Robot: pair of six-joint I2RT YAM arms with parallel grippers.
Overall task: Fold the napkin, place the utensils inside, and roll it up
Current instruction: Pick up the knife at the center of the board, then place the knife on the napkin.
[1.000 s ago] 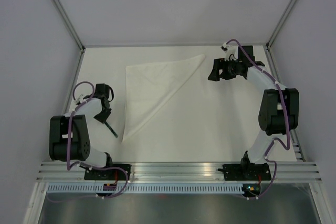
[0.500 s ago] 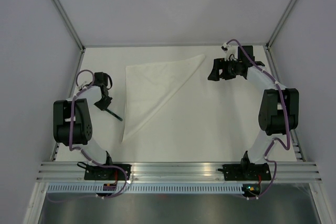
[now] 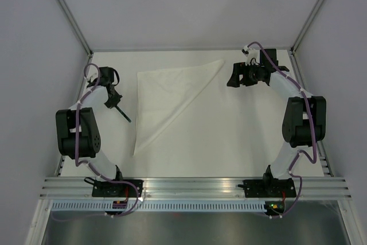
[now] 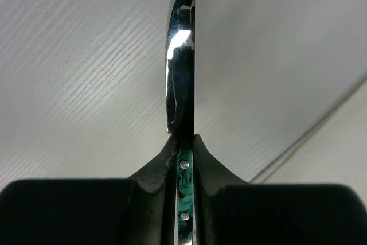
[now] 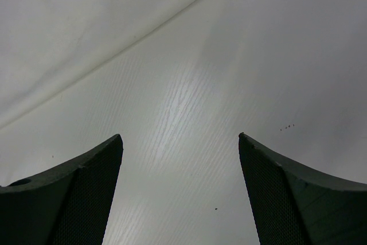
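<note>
Top external view, from the near edge: both arm bases sit bolted there, and the white counter (image 3: 229, 142) runs away from them.

The napkin (image 3: 166, 93) lies left of the middle. It is already folded into a triangle, with one tip pointing at the near edge, a straight side facing the left edge, and a far tip reaching toward the far right corner.

Just beside that straight side, close to the left edge, the left gripper (image 3: 115, 104) is pinched down on a utensil (image 3: 123, 114). The free end of the slim dark piece slants toward the napkin without touching it. The left wrist view shows the fingers clamped on a green riveted handle, with a shiny metal blade (image 4: 180, 84) jutting out ahead. Whether the piece hangs clear of the counter I cannot tell. No other utensil shows.

Farther back, near the far right corner, the right gripper (image 3: 231, 78) stands wide and holds nothing. Its fingers point at the napkin's far tip from just beside it. The right wrist view shows only bare counter between them (image 5: 180, 142).

The fold looks done, so the step in hand is probably loading the utensil. The next move calls for carrying it right, over the cloth, and lowering it flat, well inside the edges. The left gripper should open only once the piece rests there, so that the fold is not dragged.

No brand, label or writing can be read.
</note>
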